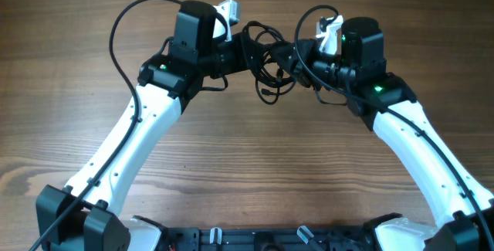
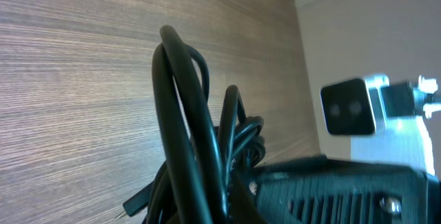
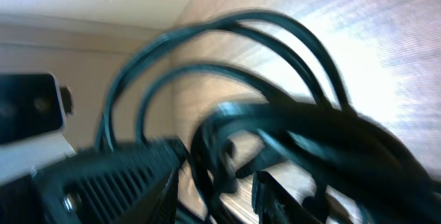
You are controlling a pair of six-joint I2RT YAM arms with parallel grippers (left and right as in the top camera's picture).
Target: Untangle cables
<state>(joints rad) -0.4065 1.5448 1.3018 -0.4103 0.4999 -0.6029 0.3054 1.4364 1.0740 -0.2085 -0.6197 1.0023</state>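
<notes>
We see the cables bunched in a dark tangle in the narrow gap between our two hands, which face each other tip to tip. The left gripper reaches into the tangle from its own side, and the right gripper meets it from the opposite side. A short loop sags from the bunch toward our bases, over the table. In the left wrist view the cords rise just ahead of the hand in tall loops, packed tight against one ribbed black finger. The second finger is out of sight, and that hand is shut, but we cannot tell whether it grips anything thin. The right wrist view is blurred. Several cords arch over the hand, and a thick bundle runs down through the space between two dark fingers that stand apart. We cannot tell whether they press on the bundle or only flank it. Beyond each hand, the other arm's white camera shows close by.
</notes>
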